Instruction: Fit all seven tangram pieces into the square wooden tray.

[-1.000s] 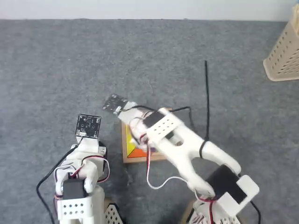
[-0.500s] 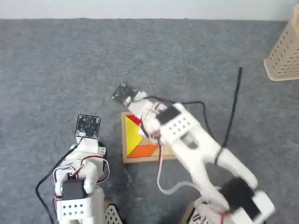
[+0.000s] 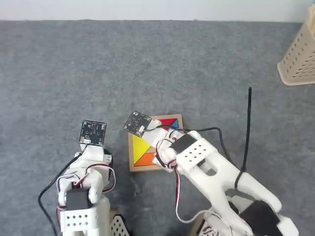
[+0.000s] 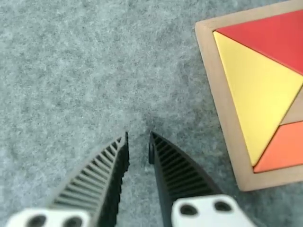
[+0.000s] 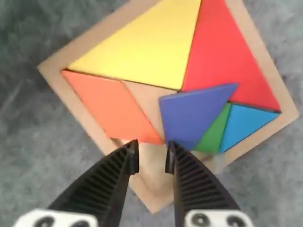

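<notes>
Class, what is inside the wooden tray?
A yellow triangle, red triangle, orange parallelogram, blue triangle, and a purple triangle overlapping a green piece; some tray floor is bare. The right gripper covers one corner.

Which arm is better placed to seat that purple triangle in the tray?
Right, probably. The right gripper hangs over the tray, its tips beside the purple triangle, which lies askew. The left gripper is over carpet beside the tray.
</notes>
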### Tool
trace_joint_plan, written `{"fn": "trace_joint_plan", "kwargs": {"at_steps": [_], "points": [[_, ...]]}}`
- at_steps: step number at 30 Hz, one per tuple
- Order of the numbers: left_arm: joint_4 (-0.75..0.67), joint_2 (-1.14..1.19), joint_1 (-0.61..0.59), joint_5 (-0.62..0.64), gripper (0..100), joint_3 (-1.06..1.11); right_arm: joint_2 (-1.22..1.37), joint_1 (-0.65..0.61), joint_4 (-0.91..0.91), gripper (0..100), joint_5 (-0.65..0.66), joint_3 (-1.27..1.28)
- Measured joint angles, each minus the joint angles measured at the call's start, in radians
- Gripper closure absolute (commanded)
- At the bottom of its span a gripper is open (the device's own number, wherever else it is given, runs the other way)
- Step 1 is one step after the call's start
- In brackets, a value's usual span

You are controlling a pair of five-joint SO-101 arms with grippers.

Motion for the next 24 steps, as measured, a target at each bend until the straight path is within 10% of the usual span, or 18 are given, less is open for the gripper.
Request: {"fn": "trace_joint_plan", "kwargs": {"at_steps": [11,24], "points": [[0.000,0.000,0.000,0.000,93,0.000,0.061,0.221,0.021,90.8,0.002,-0.109],[0.000,0.000,0.000,0.000,93,0.000,0.061,0.166,0.026,90.8,-0.043,-0.153]]}}
